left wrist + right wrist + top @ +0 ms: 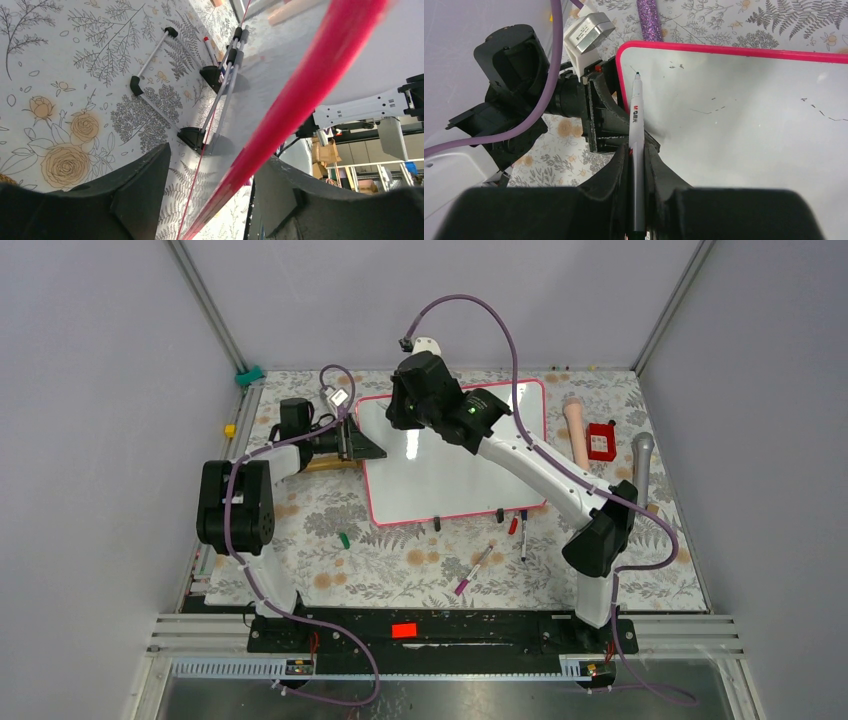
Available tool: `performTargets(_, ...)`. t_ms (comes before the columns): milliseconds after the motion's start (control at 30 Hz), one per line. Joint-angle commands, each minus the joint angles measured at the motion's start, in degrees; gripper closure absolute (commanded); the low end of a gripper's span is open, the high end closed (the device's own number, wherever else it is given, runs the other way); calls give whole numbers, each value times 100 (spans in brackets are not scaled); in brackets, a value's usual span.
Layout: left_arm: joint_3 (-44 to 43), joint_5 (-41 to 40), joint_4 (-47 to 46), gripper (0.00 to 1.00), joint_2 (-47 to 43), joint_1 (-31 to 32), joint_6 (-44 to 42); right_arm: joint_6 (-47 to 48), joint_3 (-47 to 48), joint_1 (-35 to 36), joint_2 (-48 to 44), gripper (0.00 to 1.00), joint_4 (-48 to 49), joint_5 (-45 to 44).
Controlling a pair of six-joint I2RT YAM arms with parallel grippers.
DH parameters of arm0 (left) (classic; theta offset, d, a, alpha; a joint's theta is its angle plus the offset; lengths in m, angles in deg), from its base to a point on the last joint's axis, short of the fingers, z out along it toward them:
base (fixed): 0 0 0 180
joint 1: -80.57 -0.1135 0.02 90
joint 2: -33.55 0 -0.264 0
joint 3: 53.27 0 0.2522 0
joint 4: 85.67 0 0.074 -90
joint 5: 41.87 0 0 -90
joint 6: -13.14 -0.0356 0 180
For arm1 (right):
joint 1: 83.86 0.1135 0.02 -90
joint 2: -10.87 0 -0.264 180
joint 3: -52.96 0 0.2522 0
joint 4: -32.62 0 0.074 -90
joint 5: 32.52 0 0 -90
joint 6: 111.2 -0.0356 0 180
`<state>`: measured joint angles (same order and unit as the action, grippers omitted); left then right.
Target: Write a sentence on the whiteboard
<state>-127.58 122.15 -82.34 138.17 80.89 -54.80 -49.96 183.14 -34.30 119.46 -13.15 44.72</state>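
The whiteboard (450, 465), glossy with a pink-red frame, lies in the middle of the floral table. My right gripper (405, 412) hovers over its upper left corner, shut on a white marker (635, 115). The marker's black tip points at the board just inside that corner. Faint dashes (706, 111) mark the whiteboard (744, 130). My left gripper (365, 445) reaches in from the left and straddles the board's left edge. In the left wrist view the pink frame (300, 85) runs between the left gripper's (216, 155) jaws, close to the right finger, with a gap to the left finger (145, 185).
Loose markers (474, 570) (513, 525) lie in front of the board, and a green cap (344, 539) sits to the left. A red box (601, 441), a beige cylinder (577, 432) and a grey handle (641, 465) stand at the right. Two black feet (192, 136) prop the board's near edge.
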Motion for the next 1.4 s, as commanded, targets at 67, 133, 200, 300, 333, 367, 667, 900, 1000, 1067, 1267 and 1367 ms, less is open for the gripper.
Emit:
performTargets(67,-48,231,-162,31,-238,-26,-185,101,296,62,-1,100,-81,-171)
performTargets(133,-96,133,307,32,-286,-30,-521,99,297,62,-11,100,-94,-175)
performTargets(200,-211,110,737,34,-306,-29,-934,90,294,61,-22,100,-107,-174)
performTargets(300,-232,-62,938,42,-374,-25,-1035,81,272,60,-46,100,-116,-185)
performTargets(333,-210,-143,1002,43,-416,-30,-1030,80,268,62,-55,100,-120,-184)
performTargets(367,-179,-187,1000,43,-458,-29,-1007,84,255,62,-66,100,-127,-179)
performTargets(667,-184,-173,1035,37,-677,-31,-1104,106,167,64,-176,100,-199,-173)
performTargets(900,98,-461,1008,33,-980,-189,-1535,176,163,58,-225,100,-229,-215)
performTargets(1000,402,-310,224,31,-1074,-209,-1362,208,167,62,-234,100,-229,-232)
performTargets(1067,721,4,-793,31,-1034,-230,-882,227,164,58,-234,100,-255,-242)
performTargets(1267,1451,407,-7101,40,-71,-368,3139,261,136,62,-253,100,-263,-245)
performTargets(1367,1076,447,-7406,40,535,-374,4192,274,139,62,-256,100,-267,-228)
